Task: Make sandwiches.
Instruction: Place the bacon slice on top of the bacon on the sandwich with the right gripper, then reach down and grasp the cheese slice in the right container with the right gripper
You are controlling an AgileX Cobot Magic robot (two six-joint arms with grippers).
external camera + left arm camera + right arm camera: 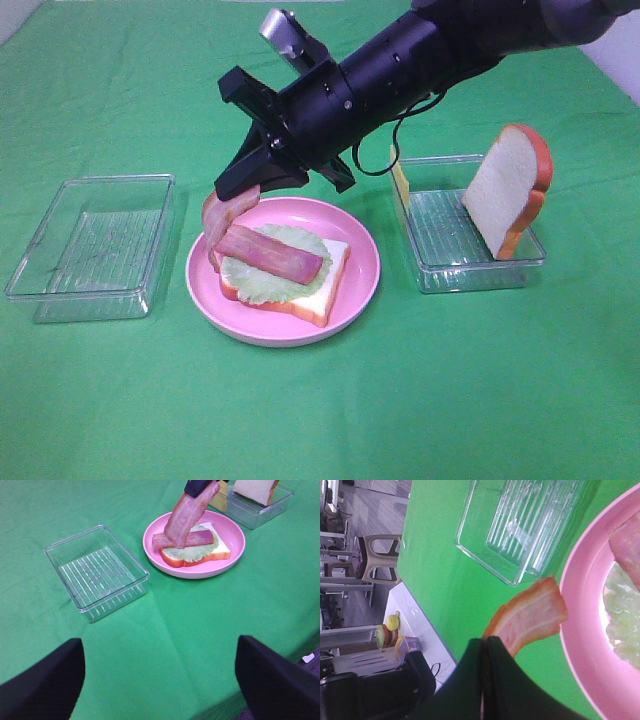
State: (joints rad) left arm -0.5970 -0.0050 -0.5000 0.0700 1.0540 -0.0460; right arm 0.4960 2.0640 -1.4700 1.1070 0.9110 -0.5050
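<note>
Right claw (238,190) pinching one bacon strip (213,226), second strip (270,255) plated

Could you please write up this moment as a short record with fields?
right gripper: shut on a bacon strip, which hangs at the left rim of the pink plate
left gripper: open, holding nothing
on plate: bread slice, lettuce, laid bacon strip on top
right tray: second bread slice standing on edge; yellow cheese against the wall nearest the plate
left tray: nothing seen inside
not yet stacked: held bacon, cheese, top bread
</note>
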